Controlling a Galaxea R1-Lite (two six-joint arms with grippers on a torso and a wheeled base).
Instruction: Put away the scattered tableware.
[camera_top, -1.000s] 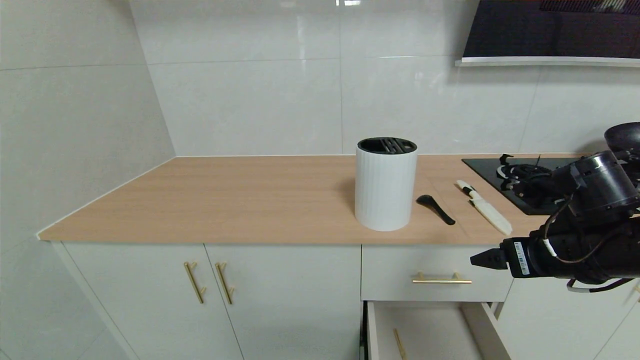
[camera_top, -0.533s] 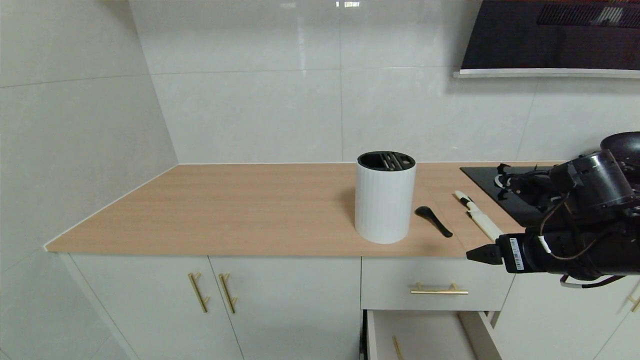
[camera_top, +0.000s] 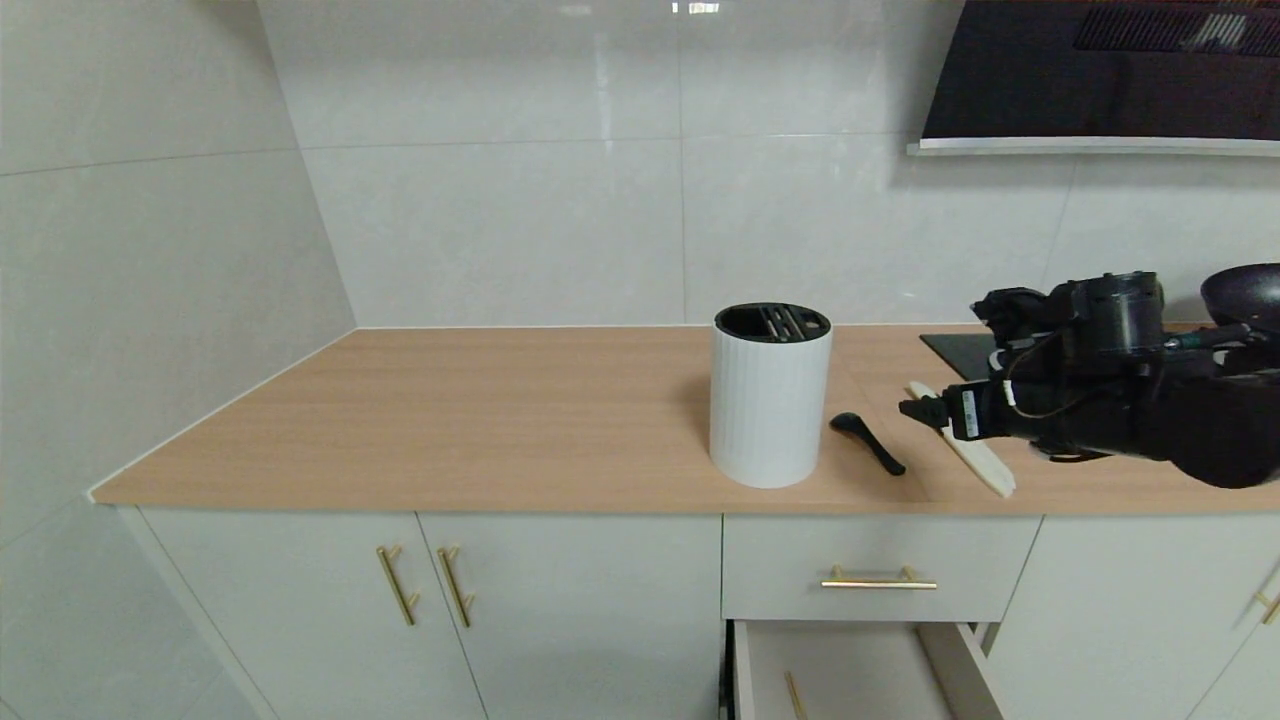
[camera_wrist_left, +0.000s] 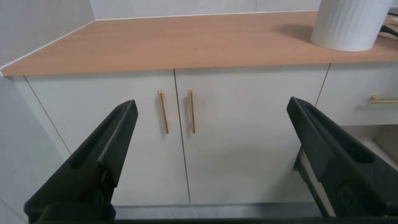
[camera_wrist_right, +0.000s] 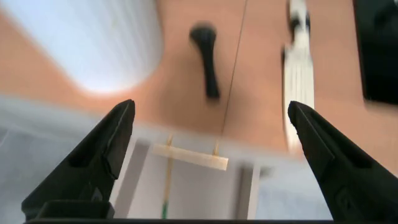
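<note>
A white ribbed utensil holder (camera_top: 770, 400) with a black slotted top stands on the wooden countertop (camera_top: 500, 420). Just right of it lie a black spoon (camera_top: 868, 441) and a white knife (camera_top: 975, 455) with a black band. My right gripper (camera_top: 915, 410) hovers over the knife's far end, open and holding nothing. The right wrist view looks down between its open fingers at the spoon (camera_wrist_right: 207, 59), the knife (camera_wrist_right: 298, 74) and the holder (camera_wrist_right: 106, 43). My left gripper (camera_wrist_left: 211, 162) is low in front of the cabinet doors, open and holding nothing, with the holder (camera_wrist_left: 348, 25) up on the counter.
A black hob (camera_top: 955, 350) and a dark pan (camera_top: 1240, 290) sit at the counter's right end. Under the counter are a shut drawer with a gold handle (camera_top: 880, 580), a pulled-out lower drawer (camera_top: 850, 670) and cabinet doors (camera_top: 420, 590). Tiled walls close the back and left.
My right arm has risen from in front of the drawer to above the countertop, over the knife. The head camera tilted slightly at first; the tableware has not moved.
</note>
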